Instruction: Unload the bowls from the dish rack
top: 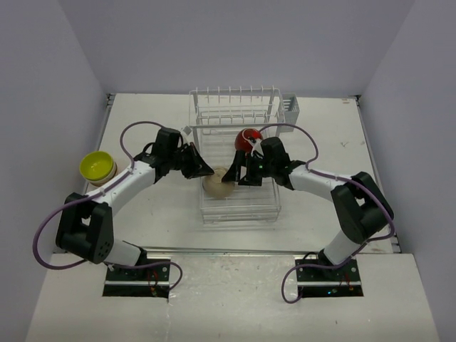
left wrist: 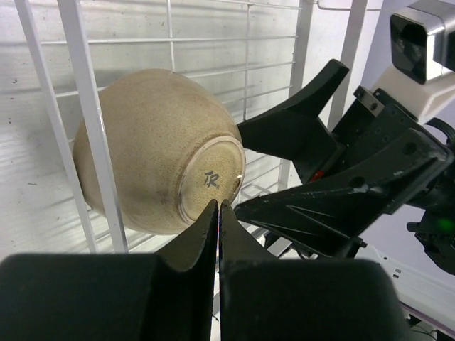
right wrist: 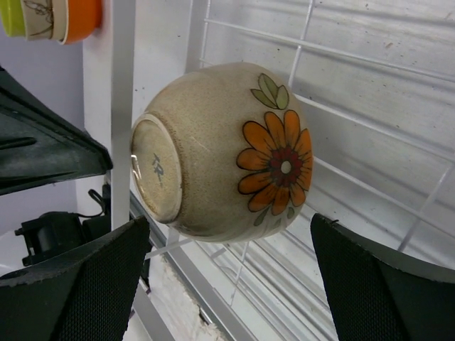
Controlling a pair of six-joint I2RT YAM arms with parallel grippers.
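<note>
Right pincer (right wrist: 229, 226) is spread wide, with its fingers (right wrist: 78, 284) set to either side of the beige bowl (right wrist: 213, 142) and no contact shown, so nothing is held by it. The bowl sits upside down on the flat grid of the dish rack (top: 242, 212), foot ring turned upward and painted flower toward the right wrist camera. The left pincer (left wrist: 217, 213) is pressed together, its tip brought up just beside that foot ring; whether it touches cannot be told. A dark red bowl (top: 247, 139) is seen further back in the rack, while the stacked bowls (top: 97, 167) stand on the bench (top: 157, 214) well off to the left. The step in hand is judged to be the closing of the right pincer on the beige bowl. A glazed, rounded belly is likely to squirt out if squeezed off-centre, so the widest part should be centred between the fingers before any closing is begun. The shut left pincer could be used as a stop at the foot, so that the bowl is not pushed away. The lift should be made straight up, clear of the wires.
</note>
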